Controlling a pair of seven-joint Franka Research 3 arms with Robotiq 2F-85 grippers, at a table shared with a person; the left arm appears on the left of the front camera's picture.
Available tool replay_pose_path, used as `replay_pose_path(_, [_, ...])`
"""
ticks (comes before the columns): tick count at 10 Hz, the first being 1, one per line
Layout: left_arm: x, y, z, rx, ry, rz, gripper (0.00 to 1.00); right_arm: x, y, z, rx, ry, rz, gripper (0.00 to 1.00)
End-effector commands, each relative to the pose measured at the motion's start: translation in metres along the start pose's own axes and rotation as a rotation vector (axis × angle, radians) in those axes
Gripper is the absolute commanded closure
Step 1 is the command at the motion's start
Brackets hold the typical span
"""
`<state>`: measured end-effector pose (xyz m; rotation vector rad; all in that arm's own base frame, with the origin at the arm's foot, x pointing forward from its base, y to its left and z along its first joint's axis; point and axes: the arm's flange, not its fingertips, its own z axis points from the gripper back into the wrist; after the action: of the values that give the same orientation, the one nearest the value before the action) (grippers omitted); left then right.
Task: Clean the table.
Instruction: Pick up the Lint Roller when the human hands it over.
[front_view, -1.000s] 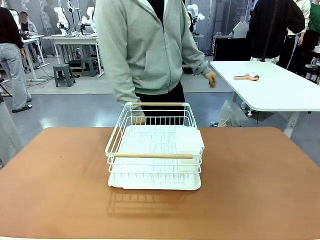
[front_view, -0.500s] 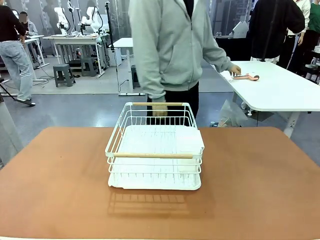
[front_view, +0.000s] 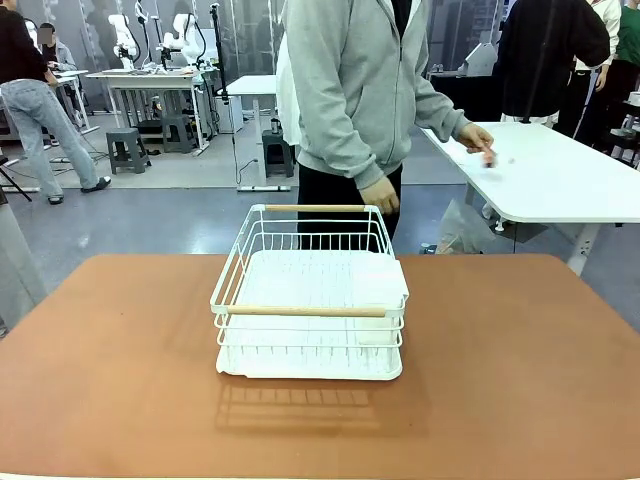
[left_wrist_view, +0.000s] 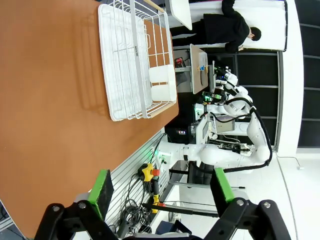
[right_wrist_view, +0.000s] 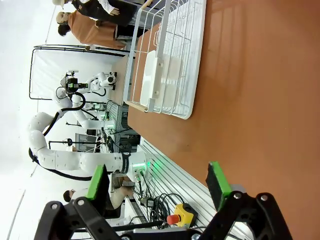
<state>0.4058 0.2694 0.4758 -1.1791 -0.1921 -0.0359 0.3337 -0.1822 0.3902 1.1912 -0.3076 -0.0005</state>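
we found the terracotta tabletop (front_view: 520, 360) lying directly before the robot, bare across its near half and both flanks, and carrying a white wire dish rack (front_view: 310, 300) at its middle, set toward the far edge. over the preceding second the person (front_view: 360, 90) at the far side had shifted toward the robot's right. one hand (front_view: 380, 193), which had been at the rack's far rim, was now lifted clear of it and hung just beyond the far wooden handle. the other hand (front_view: 478, 138) had reached over to the adjoining white table (front_view: 560, 180) and closed in on a small reddish thing (front_view: 489, 157). that thing had lain sharp and still a second before and was now smeared, which we took to mean it was being picked up or moved. the rack itself had not moved. the left gripper (left_wrist_view: 160, 187) stood wide open with nothing between its green pads, held high and back from the tabletop; the right gripper (right_wrist_view: 157, 187) was likewise fully open and empty, also well clear of the surface. in our judgement the cleaning had not begun: the person appeared to be fetching an item, possibly to set down, and the robot had nothing yet to act upon.
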Motion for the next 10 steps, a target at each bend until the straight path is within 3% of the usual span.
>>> replay_pose_path(1, [-0.003, -0.0003, 0.0011, -0.002, -0.001, -0.002, 0.0, 0.001, 0.0015, 0.0008, 0.011, -0.002, 0.01, 0.0])
replay_pose_path(10, [-0.003, -0.0003, 0.0011, -0.002, -0.001, -0.002, 0.0, 0.001, 0.0015, 0.0008, 0.011, -0.002, 0.01, 0.0])
